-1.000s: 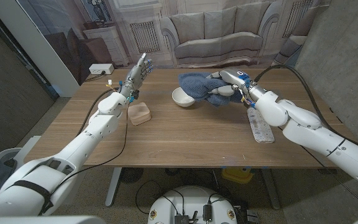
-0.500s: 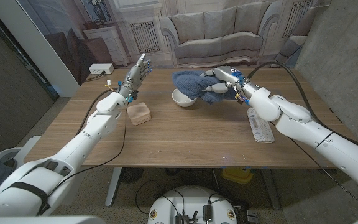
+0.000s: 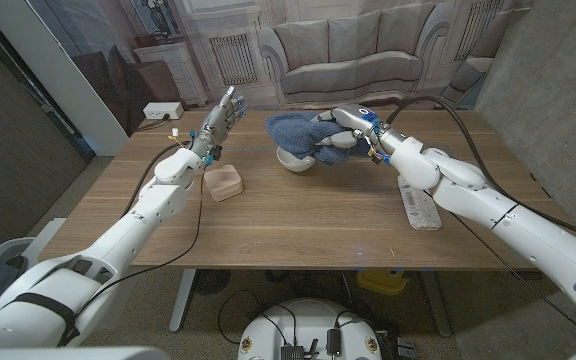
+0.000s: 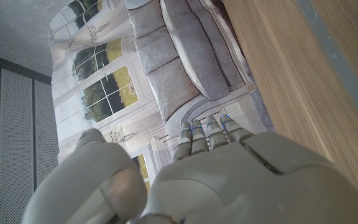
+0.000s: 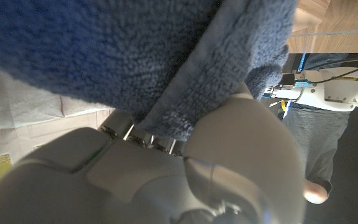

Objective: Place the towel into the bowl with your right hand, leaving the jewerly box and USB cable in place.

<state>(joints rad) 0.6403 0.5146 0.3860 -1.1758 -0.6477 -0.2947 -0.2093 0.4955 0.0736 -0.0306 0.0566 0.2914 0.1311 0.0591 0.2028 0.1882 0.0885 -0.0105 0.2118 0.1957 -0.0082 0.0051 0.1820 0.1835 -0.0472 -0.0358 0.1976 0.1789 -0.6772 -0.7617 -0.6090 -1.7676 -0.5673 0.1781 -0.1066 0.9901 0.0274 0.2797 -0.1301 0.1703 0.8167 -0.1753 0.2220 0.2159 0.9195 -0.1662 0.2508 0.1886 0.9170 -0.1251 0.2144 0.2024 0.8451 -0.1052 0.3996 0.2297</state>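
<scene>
Head view: right hand clamped on blue towel, just above white bowl. Left hand raised, fingers apart, holding nothing; tan jewelry box near its wrist. No readable writing.

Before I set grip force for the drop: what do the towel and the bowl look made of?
The towel, held by the right hand, looks like blue terry cloth: the right wrist view shows a fuzzy looped pile. The bowl looks like white glazed ceramic, smooth and slightly shiny, though plastic can't be ruled out.

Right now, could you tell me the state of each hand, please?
Left hand: open, holding nothing.
Right hand: holding the towel over the bowl.
</scene>
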